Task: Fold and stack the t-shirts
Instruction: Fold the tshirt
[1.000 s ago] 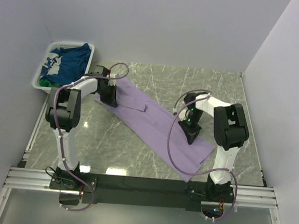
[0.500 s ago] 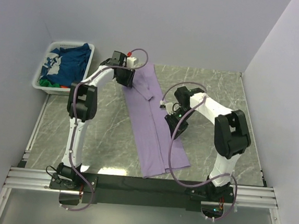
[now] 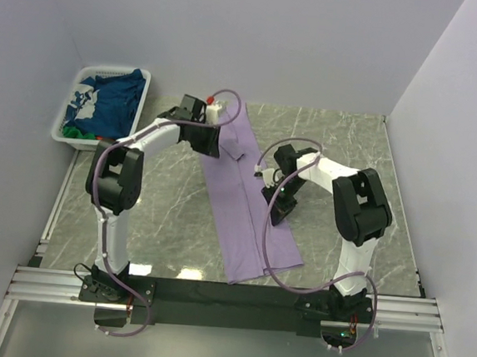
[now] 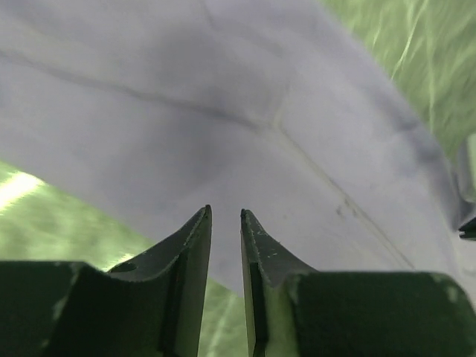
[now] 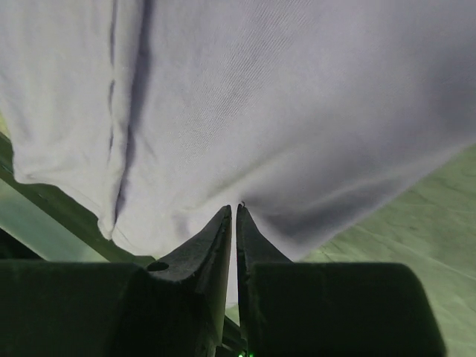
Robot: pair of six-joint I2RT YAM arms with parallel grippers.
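Observation:
The lavender t-shirt [image 3: 238,197] lies folded into a long narrow strip on the marble table, running from the back centre toward the front. My left gripper [image 3: 212,143] hovers at the strip's far left edge. In the left wrist view its jaws [image 4: 224,212] stand a little apart with nothing between them, and the shirt [image 4: 223,111] lies flat beyond. My right gripper [image 3: 276,210] is at the strip's right edge. In the right wrist view its jaws [image 5: 234,207] are closed on the shirt's edge [image 5: 260,89]. A navy t-shirt with white print [image 3: 107,104] and a green one [image 3: 75,132] lie in the basket.
The white slatted basket [image 3: 114,71] stands at the back left corner against the wall. Walls close in the table on the left, back and right. A black rail [image 3: 228,295] with both arm bases runs along the near edge.
The shirt swung from a diagonal spread into a narrow strip running front to back. My left gripper then lifted off its top corner and opened slightly. My right gripper shifted to the left.

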